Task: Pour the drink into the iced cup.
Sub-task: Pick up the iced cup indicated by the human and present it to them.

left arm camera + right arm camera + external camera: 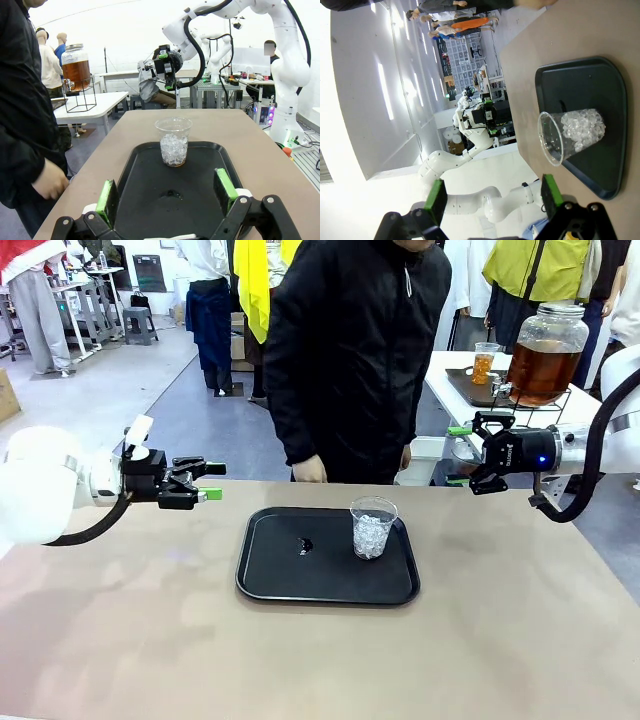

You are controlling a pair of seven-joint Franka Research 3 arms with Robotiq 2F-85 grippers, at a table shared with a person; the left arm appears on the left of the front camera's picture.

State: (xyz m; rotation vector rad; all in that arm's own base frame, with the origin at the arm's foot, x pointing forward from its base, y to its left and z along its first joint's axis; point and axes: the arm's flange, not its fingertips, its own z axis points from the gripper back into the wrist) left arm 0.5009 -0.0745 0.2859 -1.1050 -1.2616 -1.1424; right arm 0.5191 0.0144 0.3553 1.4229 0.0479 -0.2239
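A black tray (270, 580) lies on the tan table (120, 640), between the left gripper (213, 481) and the right gripper (458, 455) and below both — a small dark speck (305, 546) sits near its middle. Past the tray, a person (350, 350) in a black jacket stands at the far edge; behind the right gripper, a white side table (437, 375).

Black tray (270, 580) — clear iced cup (373, 528).
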